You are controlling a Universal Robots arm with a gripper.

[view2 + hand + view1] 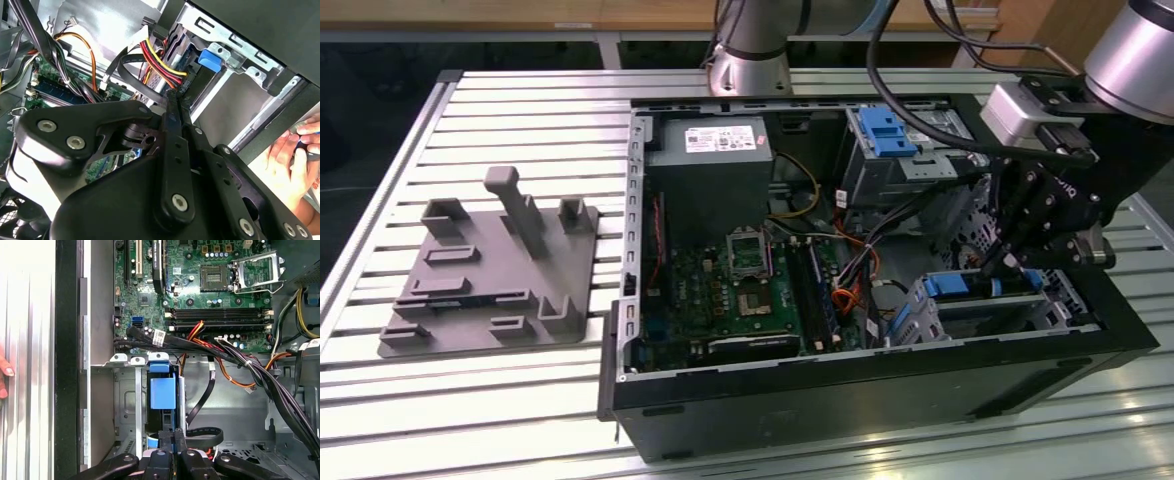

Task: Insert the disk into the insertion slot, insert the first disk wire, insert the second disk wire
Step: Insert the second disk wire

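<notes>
Slatted metal worktop [507, 400] carries an open computer case [854, 390]. Inside it the gripper [173, 437] has its fingers pressed together, pinching a thin black cable directly over the disk [163, 392], whose blue carrier sits seated in the insertion slot [125, 405]. Beyond lie wire bundles [240, 360] and the motherboard [200, 290].

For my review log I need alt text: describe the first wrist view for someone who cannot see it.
The black gripper reaches into an open computer case, at the blue plastic carrier of the disk standing in the grey sheet-metal insertion slot. Beyond lie a green motherboard and bundled black cables.
</notes>
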